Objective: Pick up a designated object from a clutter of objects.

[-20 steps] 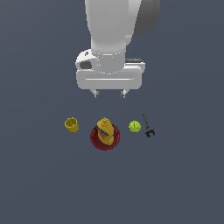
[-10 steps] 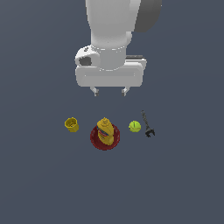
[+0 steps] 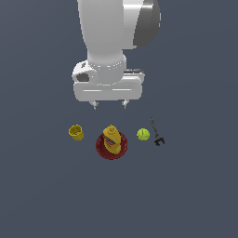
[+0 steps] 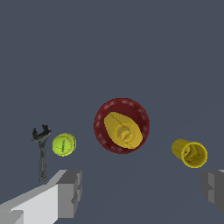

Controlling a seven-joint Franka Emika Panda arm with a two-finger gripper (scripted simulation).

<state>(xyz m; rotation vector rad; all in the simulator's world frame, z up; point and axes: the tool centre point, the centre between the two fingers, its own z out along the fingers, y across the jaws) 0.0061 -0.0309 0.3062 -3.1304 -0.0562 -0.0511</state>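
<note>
Above the bench my gripper (image 3: 109, 105) hung wide open, holding nothing; yellow cup (image 3: 76, 132) lay apart from the plate (image 3: 101, 148) carrying the mustard bottle (image 3: 111, 137).

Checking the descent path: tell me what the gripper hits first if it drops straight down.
Probably the mustard bottle on the red plate: the open gripper hangs roughly above it, not the cup. Depth is uncertain.
</note>
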